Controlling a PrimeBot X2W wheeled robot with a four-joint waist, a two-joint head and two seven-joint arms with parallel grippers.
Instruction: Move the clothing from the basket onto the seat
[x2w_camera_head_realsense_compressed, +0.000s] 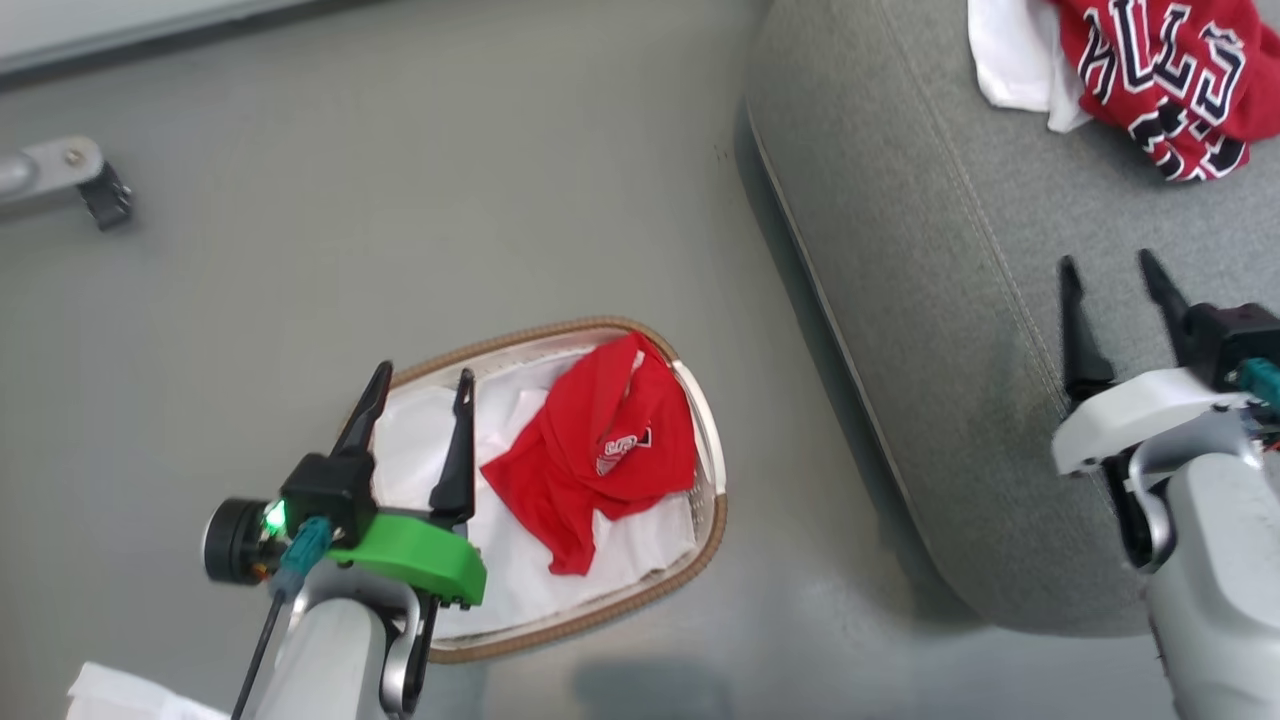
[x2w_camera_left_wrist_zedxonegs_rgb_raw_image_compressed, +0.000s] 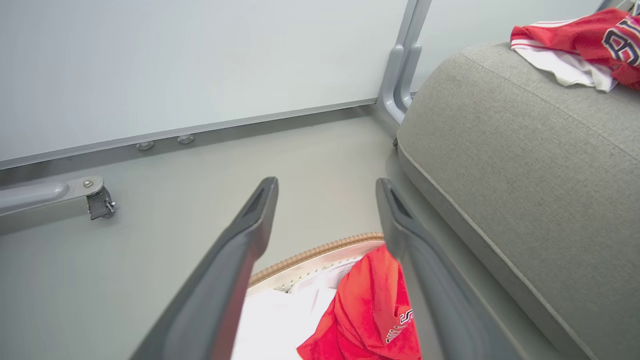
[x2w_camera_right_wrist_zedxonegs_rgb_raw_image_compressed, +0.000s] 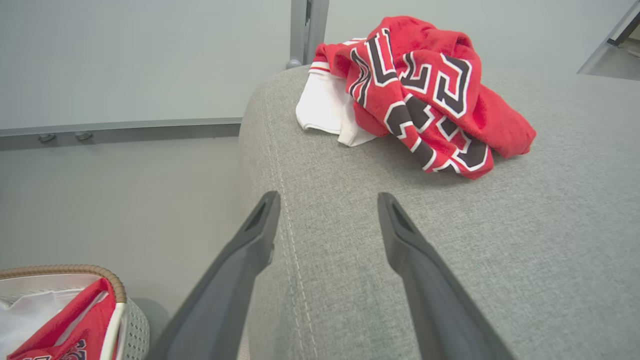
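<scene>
In the head view the crumpled jersey (x2w_camera_head_realsense_compressed: 1160, 70) runs off the top edge, and the seat (x2w_camera_head_realsense_compressed: 930, 300) under it is cut by the top and right edges. The left gripper (x2w_camera_head_realsense_compressed: 425, 372) and its green mount (x2w_camera_head_realsense_compressed: 410, 555) cover the near left part of the basket (x2w_camera_head_realsense_compressed: 655, 585), and the lettering on the red jersey (x2w_camera_head_realsense_compressed: 600, 440) inside is too small to read. A white scrap (x2w_camera_head_realsense_compressed: 120, 695) in the bottom corner is cut off.

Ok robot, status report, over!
Left claw open above basket, right claw open above seat. One red jersey in basket; lettered jersey on seat. Nothing in the way.
</scene>
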